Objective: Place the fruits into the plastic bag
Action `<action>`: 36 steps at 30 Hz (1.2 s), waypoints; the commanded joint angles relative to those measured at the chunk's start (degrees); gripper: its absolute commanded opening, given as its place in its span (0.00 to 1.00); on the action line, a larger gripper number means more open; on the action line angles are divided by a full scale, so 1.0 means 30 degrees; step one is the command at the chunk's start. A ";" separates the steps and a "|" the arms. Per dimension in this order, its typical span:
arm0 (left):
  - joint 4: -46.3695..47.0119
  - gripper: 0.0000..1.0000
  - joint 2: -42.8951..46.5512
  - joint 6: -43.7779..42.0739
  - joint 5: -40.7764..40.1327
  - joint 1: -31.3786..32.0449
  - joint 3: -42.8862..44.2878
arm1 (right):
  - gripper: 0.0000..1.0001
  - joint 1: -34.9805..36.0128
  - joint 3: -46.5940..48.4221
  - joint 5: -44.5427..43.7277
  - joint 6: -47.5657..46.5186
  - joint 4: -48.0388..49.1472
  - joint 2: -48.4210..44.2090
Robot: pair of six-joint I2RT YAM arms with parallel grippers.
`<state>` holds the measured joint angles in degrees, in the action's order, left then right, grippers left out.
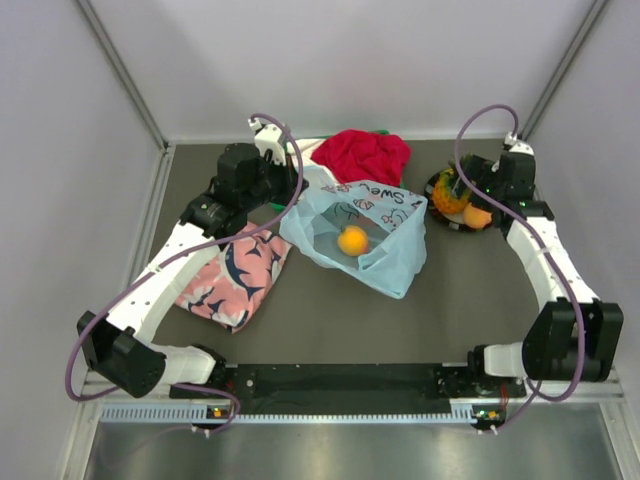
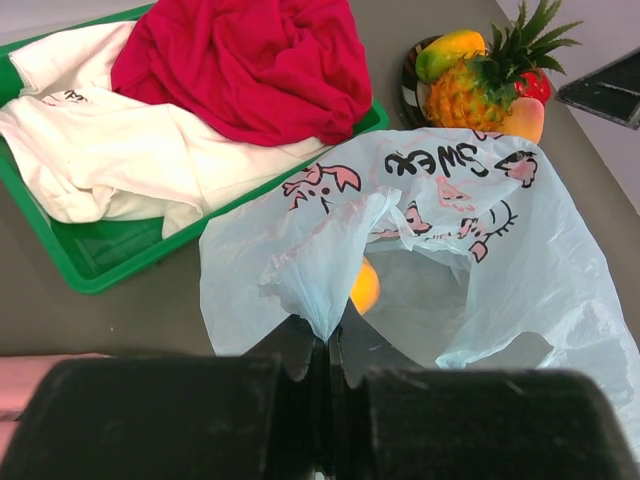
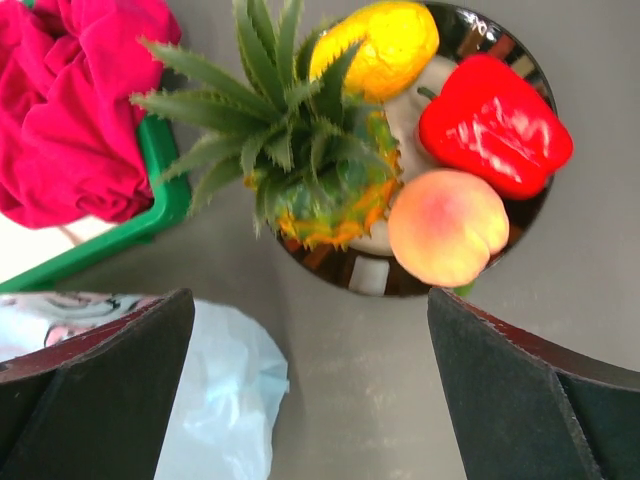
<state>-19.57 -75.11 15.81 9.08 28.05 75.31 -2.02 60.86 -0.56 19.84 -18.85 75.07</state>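
Dark tabletop (image 1: pixel 450 300), left claw (image 2: pixel 328 352) tight on the "Swe"-lettered plastic bag (image 2: pixel 520 260), right claw (image 3: pixel 310 312) wide apart above the fruits (image 3: pixel 445 228).

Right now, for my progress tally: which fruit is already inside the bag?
The round orange fruit, alone inside the light-blue bag. The pineapple, mango, peach and red pepper-like fruit all sit on the dark plate.

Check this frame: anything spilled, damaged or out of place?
Nothing spilled or damaged. The red cloth overflows the rim of the green tray, and the plastic bag lies crumpled, one edge pinched in the left gripper.
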 commanded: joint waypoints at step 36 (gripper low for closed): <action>0.0460 0.00 -0.0012 -0.0378 -0.0098 -0.0005 0.0385 | 0.88 0.1201 0.6549 -0.1981 -0.2716 0.1801 0.7116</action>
<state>-19.79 -75.53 15.05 8.16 28.05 75.31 1.04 78.54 -5.02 12.53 -13.34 95.46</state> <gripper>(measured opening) 0.016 0.917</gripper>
